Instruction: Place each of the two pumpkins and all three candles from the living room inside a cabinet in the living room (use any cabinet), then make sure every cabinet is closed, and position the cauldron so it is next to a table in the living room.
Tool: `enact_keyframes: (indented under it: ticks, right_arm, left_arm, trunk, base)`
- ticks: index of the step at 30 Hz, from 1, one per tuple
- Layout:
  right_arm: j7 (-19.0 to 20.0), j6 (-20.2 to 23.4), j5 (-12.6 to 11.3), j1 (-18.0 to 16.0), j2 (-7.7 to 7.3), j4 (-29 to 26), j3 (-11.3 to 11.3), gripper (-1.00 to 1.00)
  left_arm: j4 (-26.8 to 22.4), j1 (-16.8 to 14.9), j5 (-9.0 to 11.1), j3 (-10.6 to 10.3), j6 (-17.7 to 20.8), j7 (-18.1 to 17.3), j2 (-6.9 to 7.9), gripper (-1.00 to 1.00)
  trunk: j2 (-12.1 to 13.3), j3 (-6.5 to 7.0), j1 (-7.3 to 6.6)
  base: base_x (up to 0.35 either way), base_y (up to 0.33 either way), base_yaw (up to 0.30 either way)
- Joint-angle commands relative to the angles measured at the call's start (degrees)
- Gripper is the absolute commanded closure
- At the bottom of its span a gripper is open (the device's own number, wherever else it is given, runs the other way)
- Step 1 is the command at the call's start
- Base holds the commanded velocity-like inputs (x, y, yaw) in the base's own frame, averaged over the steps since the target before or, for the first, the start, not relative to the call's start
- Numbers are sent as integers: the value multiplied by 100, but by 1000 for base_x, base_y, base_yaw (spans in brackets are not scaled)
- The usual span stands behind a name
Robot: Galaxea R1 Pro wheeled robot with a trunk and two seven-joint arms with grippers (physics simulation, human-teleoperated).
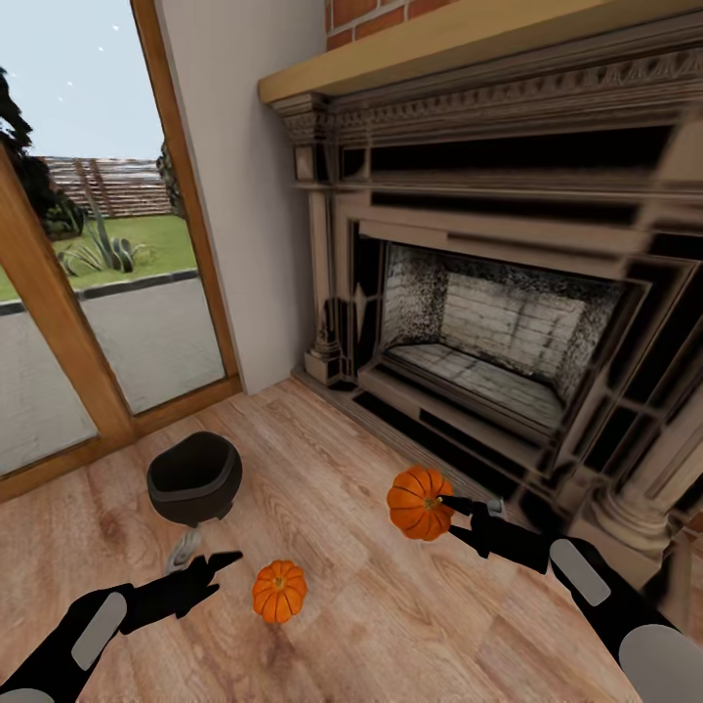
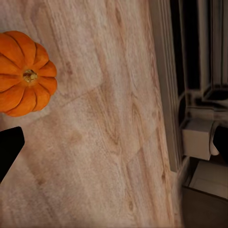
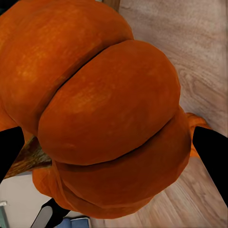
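The held pumpkin (image 1: 420,502) is up off the floor in front of the fireplace, gripped by the right gripper (image 1: 451,510), whose two fingers straddle its ribbed orange body; in the right wrist view the pumpkin (image 3: 109,109) bulges between the dark fingertips (image 3: 211,152) at either edge, so the gripper is clenched on it across its width. It looks small, rigid and light, with a smooth rounded skin that could roll or slip out of a shallow pinch, so a hold across the widest ribs, as here, seems safer than one on the short stem. The second pumpkin (image 1: 279,590) sits upright on the wooden floor (image 1: 371,625), stem up, just beside the left gripper (image 1: 200,566), which hovers near it with its fingers spread and nothing between them; the left wrist view shows that pumpkin (image 2: 24,73) apart from the two dark fingertips (image 2: 9,149) in view, not touched. It would probably be best taken from above, fingers closing on opposite ribs around its middle. The black cauldron (image 1: 194,478) stands on the floor beyond the left gripper, near the glass door (image 1: 107,322), mouth up and empty as far as can be seen. The fireplace (image 1: 488,332) rises behind.
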Motion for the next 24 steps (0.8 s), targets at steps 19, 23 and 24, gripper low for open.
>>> enact_keyframes:
  ticks: [19, 23, 24]
  right_arm:
    - [59, 14, -31, -5, -10, -1, 21, 100]
    - [192, 14, -31, -5, -11, -7, 21, 100]
    - [299, 14, -31, -5, -8, -8, 22, 100]
  left_arm:
    - [0, -2, -16, -8, 48, -1033, 51, -100]
    - [0, -3, -21, -10, 48, -1037, 46, -100]
    - [0, -3, -22, -11, 45, -1037, 45, -100]
  trunk:
    - [-28, -427, 47]
    - [-33, -515, 58]
    - [-35, -537, 60]
  base:
    - [0, 0, 0]
    - [0, 0, 0]
    - [0, 0, 0]
